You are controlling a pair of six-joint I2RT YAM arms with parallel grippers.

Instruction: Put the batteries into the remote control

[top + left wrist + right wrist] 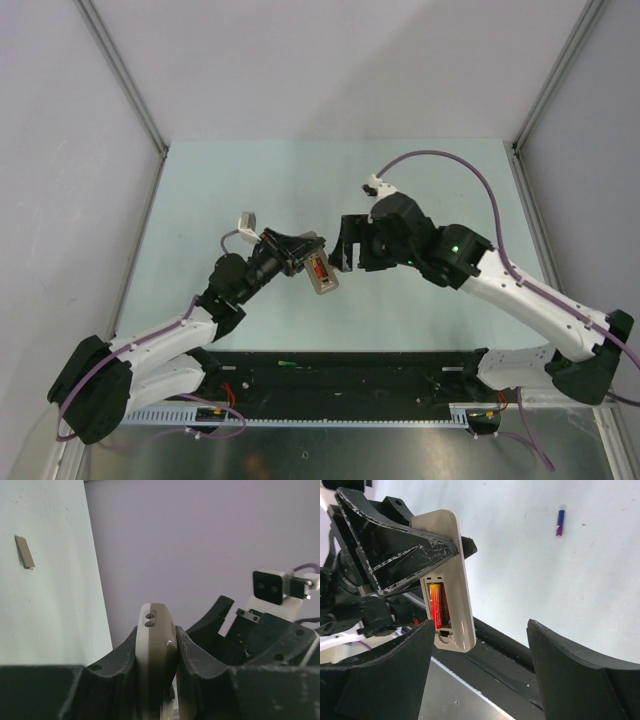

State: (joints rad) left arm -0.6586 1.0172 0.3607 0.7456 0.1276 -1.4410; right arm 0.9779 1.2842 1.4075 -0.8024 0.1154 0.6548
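The left end effector [297, 252] is clenched on the remote control [320, 272] and holds it in the air above the counter [300, 180]. The right end effector [480, 665] stands just beside it, released, with nothing between its fingers. The right wrist view shows best the open battery compartment [446, 612]: a red battery [435, 607] lies in it. Farther off, a blue battery [561, 522] lies on the counter. Only the left wrist view shows a small grey cover [24, 551], lying flat on the counter.
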